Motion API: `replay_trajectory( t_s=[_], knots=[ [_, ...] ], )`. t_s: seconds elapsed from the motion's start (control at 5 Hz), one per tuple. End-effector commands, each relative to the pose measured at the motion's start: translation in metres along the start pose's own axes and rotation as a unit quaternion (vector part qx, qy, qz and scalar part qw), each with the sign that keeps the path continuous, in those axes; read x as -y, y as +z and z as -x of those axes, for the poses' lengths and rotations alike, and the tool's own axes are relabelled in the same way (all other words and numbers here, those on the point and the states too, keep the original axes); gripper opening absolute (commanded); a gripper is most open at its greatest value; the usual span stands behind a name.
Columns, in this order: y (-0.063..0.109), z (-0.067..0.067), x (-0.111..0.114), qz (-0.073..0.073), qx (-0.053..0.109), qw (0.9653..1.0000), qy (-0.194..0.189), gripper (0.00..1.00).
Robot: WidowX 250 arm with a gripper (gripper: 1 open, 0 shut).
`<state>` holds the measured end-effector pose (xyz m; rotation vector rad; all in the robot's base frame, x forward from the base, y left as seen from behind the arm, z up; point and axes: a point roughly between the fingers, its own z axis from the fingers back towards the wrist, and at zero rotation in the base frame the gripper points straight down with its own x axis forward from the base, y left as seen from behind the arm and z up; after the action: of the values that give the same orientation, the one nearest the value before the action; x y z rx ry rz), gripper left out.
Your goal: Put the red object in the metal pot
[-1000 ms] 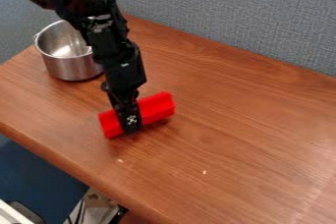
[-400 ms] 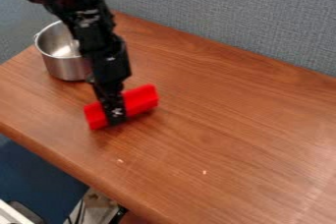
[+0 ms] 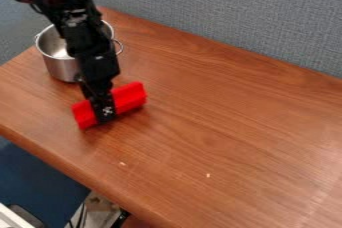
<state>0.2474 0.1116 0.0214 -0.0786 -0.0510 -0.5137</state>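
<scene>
The red object (image 3: 120, 102) is an elongated bright red block, low over the wooden table (image 3: 227, 122) just right of and in front of the metal pot. My gripper (image 3: 99, 107) points straight down and is shut on the block across its middle, its black fingers hiding the centre. The metal pot (image 3: 56, 57) is a small shiny round pot at the table's back left, partly hidden behind my arm. Whether the block touches the table I cannot tell.
The table's front edge runs diagonally from left to lower right, with a drop beyond it. A grey wall stands behind the table's far edge. Bare wood stretches across the right half of the tabletop.
My gripper has carried the red block to the left, closer to the pot. The pot has stayed in place.
</scene>
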Motion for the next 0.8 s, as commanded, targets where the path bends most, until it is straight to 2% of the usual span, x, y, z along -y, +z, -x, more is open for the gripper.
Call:
replay_trajectory(
  t_s=[0.0,0.2,0.4,0.6],
  knots=[
    [0.034,-0.001,-0.017,-0.043,0.03,0.9984,0.022,0.0],
    [0.038,-0.019,-0.001,-0.041,0.048,0.9976,0.027,0.0],
    [0.035,-0.031,-0.005,-0.056,0.052,0.9933,0.087,0.0],
    [0.033,-0.04,-0.005,-0.067,0.051,0.9848,0.152,0.0]
  ],
)
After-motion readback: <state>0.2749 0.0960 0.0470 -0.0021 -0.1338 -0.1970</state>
